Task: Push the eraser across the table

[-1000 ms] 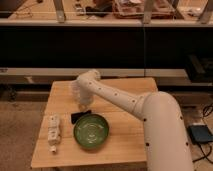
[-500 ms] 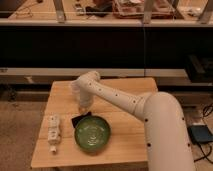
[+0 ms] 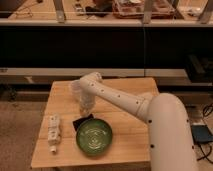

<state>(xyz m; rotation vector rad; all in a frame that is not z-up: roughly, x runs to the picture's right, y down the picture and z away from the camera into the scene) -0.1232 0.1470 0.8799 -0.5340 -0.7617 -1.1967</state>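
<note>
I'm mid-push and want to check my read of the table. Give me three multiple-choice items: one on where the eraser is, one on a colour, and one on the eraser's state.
1. Where on the table is the eraser?
A. beside the bowl's far rim
B. at the far right corner
C. inside the bowl

2. The bowl is:
A. white
B. green
C. red

3. The eraser is:
A. lifted off the table
B. standing on end
C. lying flat

Answers:
1 A: it shows as a dark block just beyond the rim, with the gripper low over the table right behind it.
2 B: the bowl's whole inside is green.
3 C: it lies flat on the wood.
</note>
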